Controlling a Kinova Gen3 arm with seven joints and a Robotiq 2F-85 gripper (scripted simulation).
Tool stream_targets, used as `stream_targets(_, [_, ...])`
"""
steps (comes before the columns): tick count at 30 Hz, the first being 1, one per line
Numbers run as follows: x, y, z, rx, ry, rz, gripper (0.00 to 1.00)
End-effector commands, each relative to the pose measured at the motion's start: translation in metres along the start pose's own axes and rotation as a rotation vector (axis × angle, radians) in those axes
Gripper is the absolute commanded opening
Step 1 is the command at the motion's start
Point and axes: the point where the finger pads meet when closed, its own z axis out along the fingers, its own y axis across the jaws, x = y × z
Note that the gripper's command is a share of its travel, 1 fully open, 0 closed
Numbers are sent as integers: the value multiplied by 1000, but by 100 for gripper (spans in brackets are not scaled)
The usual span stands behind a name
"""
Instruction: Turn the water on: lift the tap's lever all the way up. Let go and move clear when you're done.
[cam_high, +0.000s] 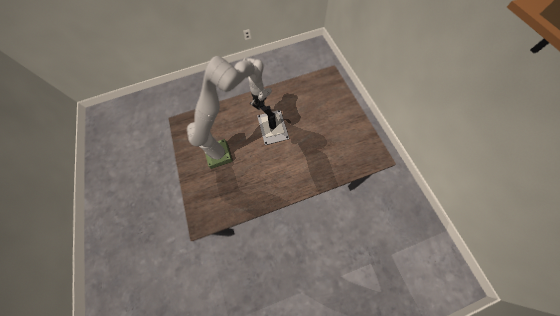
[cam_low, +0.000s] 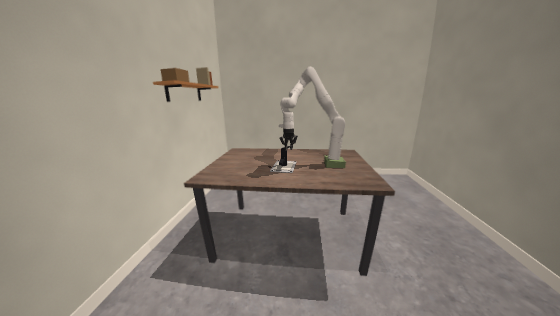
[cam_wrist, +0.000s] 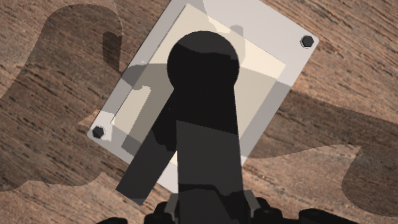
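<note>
One black gripper is shut tight around the tap's dark lever, which sticks up over the pale square plate on the brown table, with the white arm's green base behind it.

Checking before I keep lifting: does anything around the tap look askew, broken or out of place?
Nothing stands out. The gripper is shut on the black lever, and the tap's pale base plate lies flat on the table with both bolts in its corners. No spill or damage shows.
</note>
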Motion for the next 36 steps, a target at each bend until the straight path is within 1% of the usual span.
stream_targets(1, [3, -1, -5, 7, 8, 5, 10])
stream_targets(31, [3, -1, -5, 7, 8, 5, 10])
stream_targets(36, [6, -1, -9, 7, 8, 5, 10])
